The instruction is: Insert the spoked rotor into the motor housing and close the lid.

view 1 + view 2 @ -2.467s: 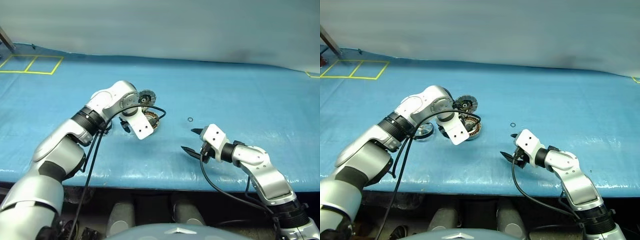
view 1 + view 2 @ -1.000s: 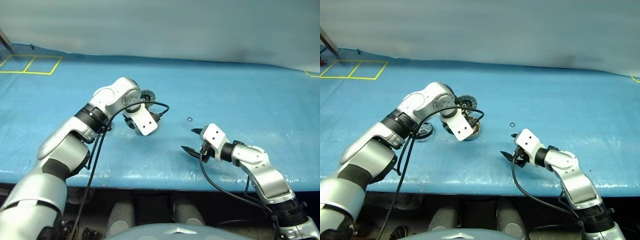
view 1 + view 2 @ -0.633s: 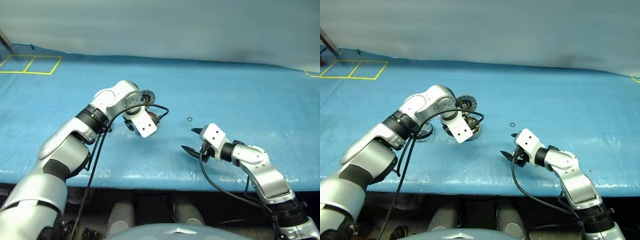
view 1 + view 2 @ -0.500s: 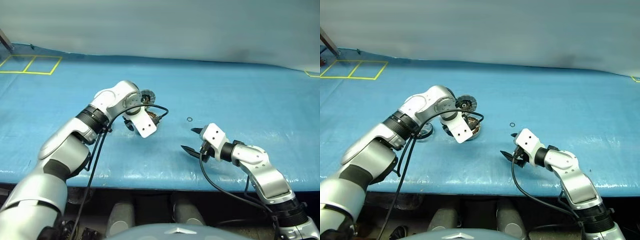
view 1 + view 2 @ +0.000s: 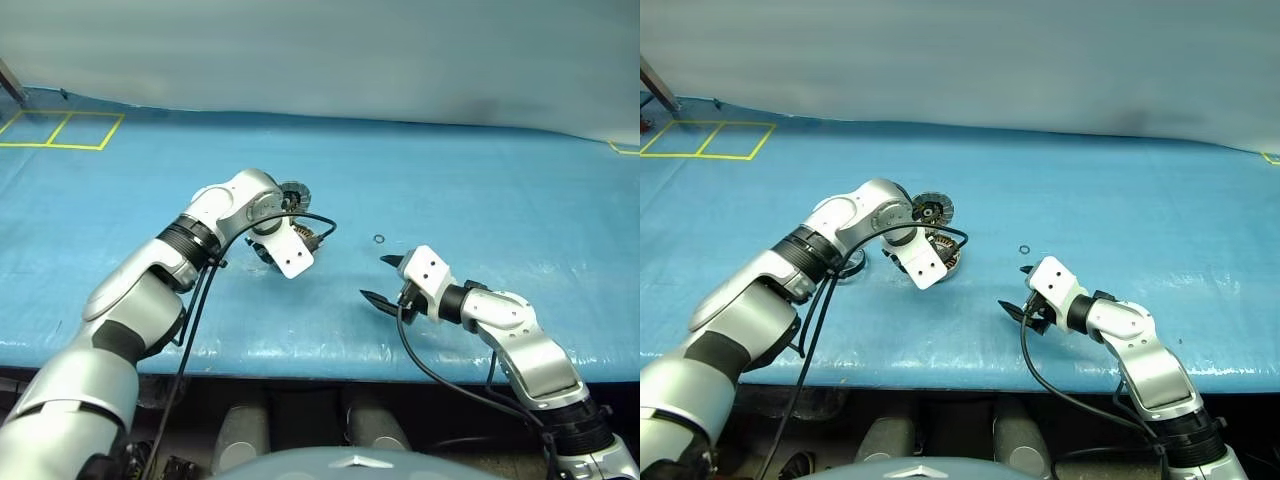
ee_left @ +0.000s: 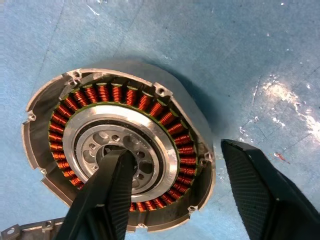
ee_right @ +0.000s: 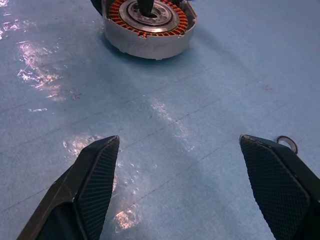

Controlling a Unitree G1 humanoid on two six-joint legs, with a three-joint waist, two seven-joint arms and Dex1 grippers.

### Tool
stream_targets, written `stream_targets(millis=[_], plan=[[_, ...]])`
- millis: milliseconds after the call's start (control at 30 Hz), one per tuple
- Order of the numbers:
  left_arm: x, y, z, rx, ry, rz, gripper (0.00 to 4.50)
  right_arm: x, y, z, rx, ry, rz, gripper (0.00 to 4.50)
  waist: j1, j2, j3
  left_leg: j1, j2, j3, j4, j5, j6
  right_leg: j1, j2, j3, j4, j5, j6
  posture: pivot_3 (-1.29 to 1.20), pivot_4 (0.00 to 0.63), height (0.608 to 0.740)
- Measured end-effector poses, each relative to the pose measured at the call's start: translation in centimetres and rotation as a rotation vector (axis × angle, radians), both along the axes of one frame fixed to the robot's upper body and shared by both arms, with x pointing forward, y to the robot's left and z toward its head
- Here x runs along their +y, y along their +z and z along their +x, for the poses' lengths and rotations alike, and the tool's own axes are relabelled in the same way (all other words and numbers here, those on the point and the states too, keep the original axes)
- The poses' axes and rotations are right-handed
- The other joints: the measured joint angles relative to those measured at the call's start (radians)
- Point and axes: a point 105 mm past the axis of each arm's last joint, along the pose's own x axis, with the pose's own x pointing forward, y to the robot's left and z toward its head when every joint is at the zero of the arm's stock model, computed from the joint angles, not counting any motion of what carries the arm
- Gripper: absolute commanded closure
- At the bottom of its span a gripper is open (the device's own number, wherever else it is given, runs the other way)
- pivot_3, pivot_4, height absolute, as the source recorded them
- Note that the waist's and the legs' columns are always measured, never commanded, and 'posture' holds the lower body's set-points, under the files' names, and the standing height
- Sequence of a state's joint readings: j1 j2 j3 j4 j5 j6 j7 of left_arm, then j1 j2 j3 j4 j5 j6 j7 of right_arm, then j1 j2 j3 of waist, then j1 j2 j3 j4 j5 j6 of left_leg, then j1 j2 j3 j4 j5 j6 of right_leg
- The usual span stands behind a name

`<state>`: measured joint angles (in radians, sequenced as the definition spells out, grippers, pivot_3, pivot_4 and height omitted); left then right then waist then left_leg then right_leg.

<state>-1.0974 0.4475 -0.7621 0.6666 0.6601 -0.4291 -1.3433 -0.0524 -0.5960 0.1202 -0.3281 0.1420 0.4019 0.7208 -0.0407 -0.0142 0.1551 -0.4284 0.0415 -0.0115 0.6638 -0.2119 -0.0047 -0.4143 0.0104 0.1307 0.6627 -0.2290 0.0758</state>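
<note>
The left arm (image 5: 215, 215) hides most of the motor housing (image 5: 310, 237).

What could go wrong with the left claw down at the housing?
The left claw straddles the rim of the motor housing, one finger over the hub: closing could scrape the copper windings or drag the housing. The lid stands open by the wrist; a nudge might flip it shut early.

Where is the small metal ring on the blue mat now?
In the head views the small metal ring lies on the blue mat, right of the motor housing, just beyond the right end effector.
</note>
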Motion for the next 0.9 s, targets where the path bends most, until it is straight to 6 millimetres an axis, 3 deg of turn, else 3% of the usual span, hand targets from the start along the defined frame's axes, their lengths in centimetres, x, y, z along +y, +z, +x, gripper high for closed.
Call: stream_targets(millis=[900], plan=[[-0.3,-0.2,-0.4,-0.037,-0.189,-0.107,2.43,-1.1,-1.0,-0.4,-0.009,-0.117,0.038,0.45,0.006,0.001,-0.001,-0.002,-0.005,-0.003,-0.002,0.004,0.005,0.001,-0.003,0.0,0.0,0.0,0.002,0.0,0.15,0.74]])
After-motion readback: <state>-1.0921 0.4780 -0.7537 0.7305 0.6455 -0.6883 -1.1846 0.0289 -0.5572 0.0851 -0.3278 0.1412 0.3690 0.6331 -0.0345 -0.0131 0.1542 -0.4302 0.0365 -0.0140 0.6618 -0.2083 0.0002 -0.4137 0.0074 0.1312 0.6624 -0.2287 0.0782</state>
